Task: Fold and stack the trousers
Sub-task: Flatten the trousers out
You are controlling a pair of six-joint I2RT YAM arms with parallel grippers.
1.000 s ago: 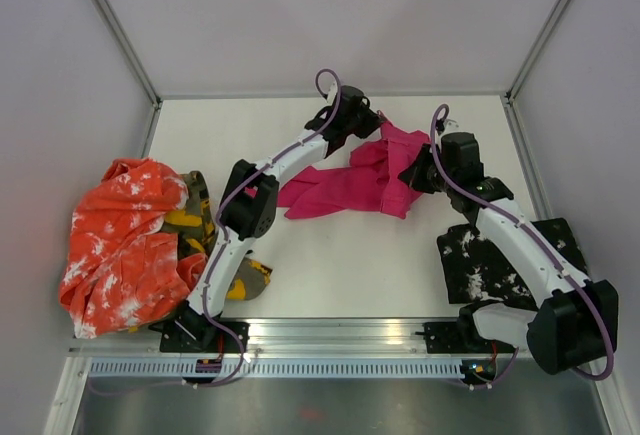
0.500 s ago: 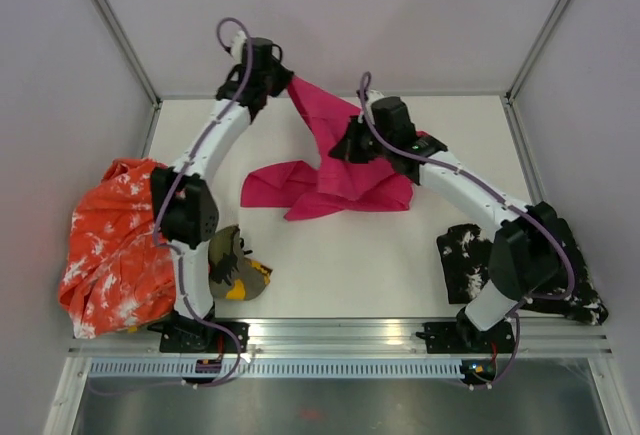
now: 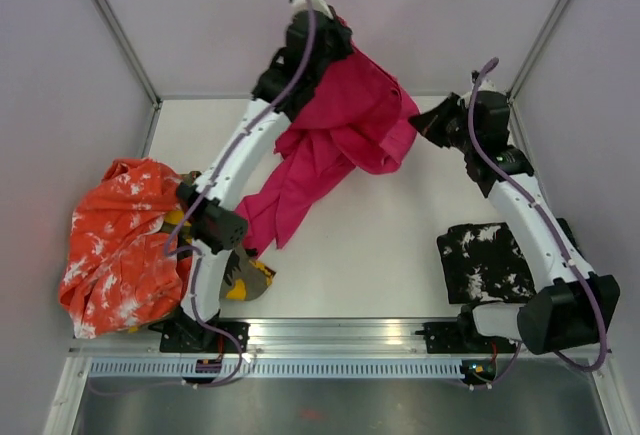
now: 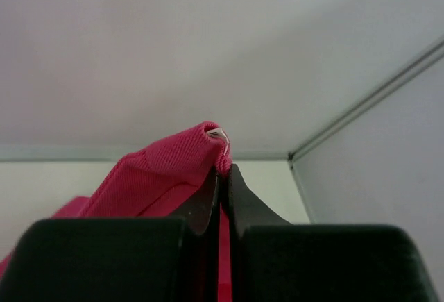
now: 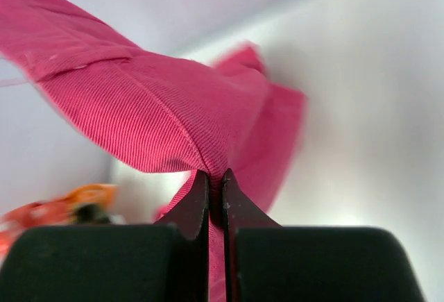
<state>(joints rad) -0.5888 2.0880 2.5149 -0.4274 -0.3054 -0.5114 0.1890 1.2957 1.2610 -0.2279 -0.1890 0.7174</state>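
Magenta trousers (image 3: 340, 140): held up in the upper middle of the overhead frame, slung between the two hands. One leg hangs down toward the centre left and ends near the tabletop (image 3: 380, 255); I cannot tell whether it touches.
Left hand (image 4: 223, 177): raised at the top centre of the overhead frame. Its fingers are pinched tight on an edge of the magenta cloth, and a rolled bit of cloth pokes up above the tips.
Right hand (image 5: 216, 180): at the upper right, lower in the frame than the left. Its fingers are closed on a fold of the same cloth, which spreads up and to the left in its wrist view.
Orange-white trousers (image 3: 115, 245): a crumpled heap at the left edge of the tabletop.
Camouflage trousers (image 3: 245, 277): just beside the orange heap, partly hidden by the left arm (image 3: 240, 145).
Black splattered trousers (image 3: 490, 260): lying flat at the lower right, partly under the right arm (image 3: 530, 225).
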